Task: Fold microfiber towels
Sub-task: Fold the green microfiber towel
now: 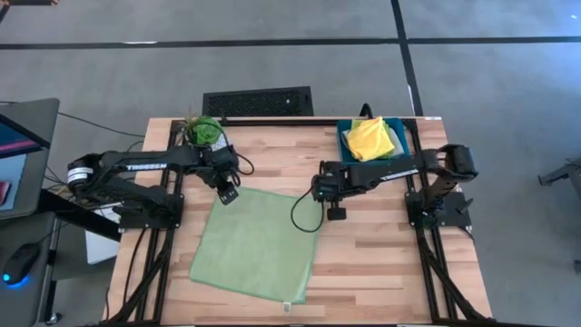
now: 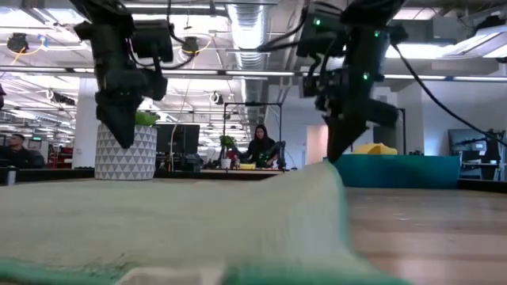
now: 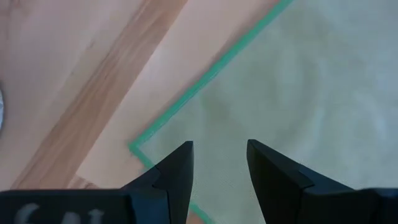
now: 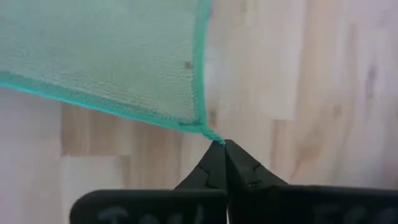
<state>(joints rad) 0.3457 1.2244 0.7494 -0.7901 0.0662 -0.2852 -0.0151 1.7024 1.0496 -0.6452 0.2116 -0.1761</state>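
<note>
Pale green towel (image 1: 257,243) flat, long axis slightly skewed from table (image 1: 390,263) edge

Pale green towel (image 1: 257,243) flat on wooden table (image 1: 381,263), yellow towel (image 1: 371,139) in teal tray (image 1: 345,138).

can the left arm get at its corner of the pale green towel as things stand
Probably yes: the left gripper hovers open right over the pale green towel's corner, nothing between. The right gripper is shut on the other far corner.
</note>
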